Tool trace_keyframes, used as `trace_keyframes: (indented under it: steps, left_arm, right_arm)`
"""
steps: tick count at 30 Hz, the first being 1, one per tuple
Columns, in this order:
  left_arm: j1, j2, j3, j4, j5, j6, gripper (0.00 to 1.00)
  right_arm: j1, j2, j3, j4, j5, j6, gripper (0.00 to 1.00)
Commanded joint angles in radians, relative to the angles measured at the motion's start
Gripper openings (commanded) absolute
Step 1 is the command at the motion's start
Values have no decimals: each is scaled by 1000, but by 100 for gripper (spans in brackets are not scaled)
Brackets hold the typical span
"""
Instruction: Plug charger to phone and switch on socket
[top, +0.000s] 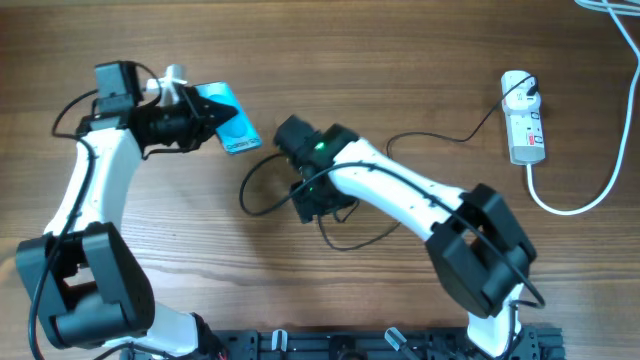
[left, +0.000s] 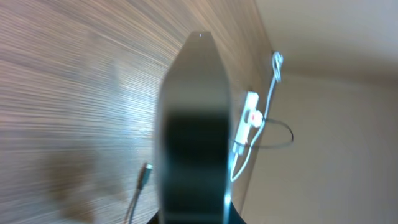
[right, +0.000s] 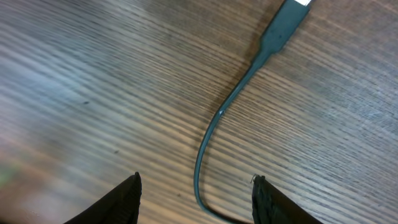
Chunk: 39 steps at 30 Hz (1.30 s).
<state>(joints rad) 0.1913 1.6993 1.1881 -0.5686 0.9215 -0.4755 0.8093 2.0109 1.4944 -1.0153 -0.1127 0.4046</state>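
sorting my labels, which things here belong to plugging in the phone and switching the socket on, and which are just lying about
For the job:
- phone
- thin black charger cable
- white power strip

Just lying about:
- thick white cord trailing from the power strip
- wooden table, nothing else loose on it

Phone (top: 230, 122) at left of the bench (top: 400, 60); socket (top: 526, 135) far right; charger (right: 221, 112) lying between them, plugged into the socket.
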Motion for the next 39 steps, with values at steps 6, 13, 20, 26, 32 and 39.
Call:
trace_keyframes:
  steps: [6, 13, 20, 26, 32, 39]
  left_arm:
    - [154, -26, 8, -109, -25, 1, 4]
    - [160, -26, 8, -109, -25, 1, 4]
    - [160, -26, 8, -109, -26, 1, 4]
    - [159, -26, 8, -110, -25, 0, 4]
    - [159, -26, 8, -121, -26, 5, 4]
    - [159, -26, 8, -129, -26, 5, 4]
  right_arm:
    - [21, 173, 2, -122, 213, 70, 57]
    - [-95, 174, 2, -335, 397, 68, 57]
    - [-224, 161, 10, -296, 216, -111, 50]
    - [-288, 135, 19, -217, 155, -34, 57]
    - [-356, 136, 19, -118, -108, -84, 67]
    - [-355, 136, -13, -114, -60, 51, 47]
